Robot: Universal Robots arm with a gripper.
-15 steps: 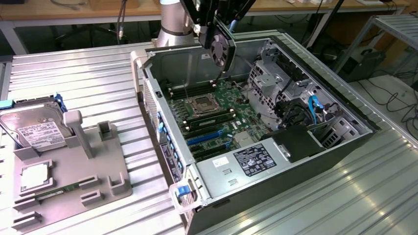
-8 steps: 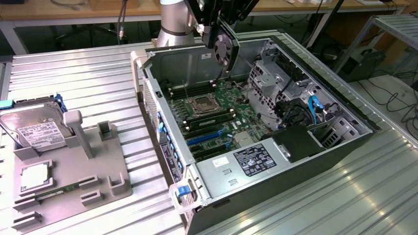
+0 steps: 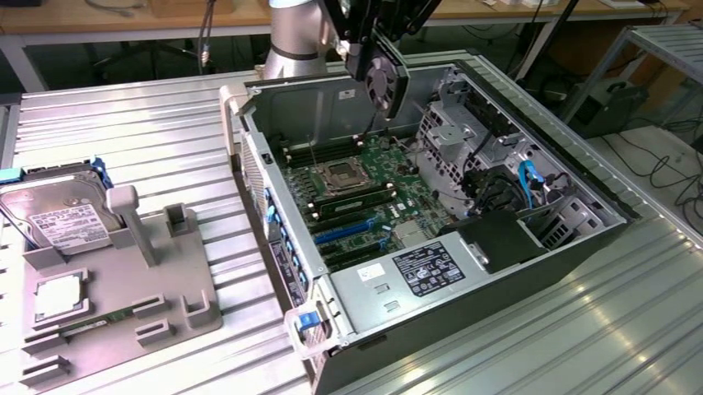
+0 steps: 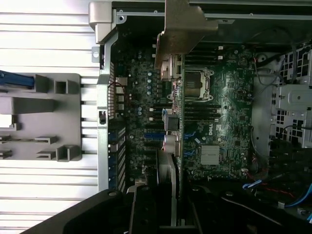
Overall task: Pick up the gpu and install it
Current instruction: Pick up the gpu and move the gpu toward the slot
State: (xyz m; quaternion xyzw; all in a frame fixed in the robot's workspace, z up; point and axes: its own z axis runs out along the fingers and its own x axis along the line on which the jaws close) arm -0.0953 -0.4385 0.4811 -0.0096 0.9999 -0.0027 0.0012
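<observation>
Gpu: hanging pinched between gripper fingers above motherboard; any tilting or slipping is risking bracket snagging case, card missing slot.

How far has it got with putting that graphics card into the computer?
Done: the gpu is picked up. The tool grips it, and it hangs in the air, touching nothing below. In hand: the card is held over the open computer case, above the motherboard. Left: it is not yet seated, and the blue slots on the board are bare.
</observation>
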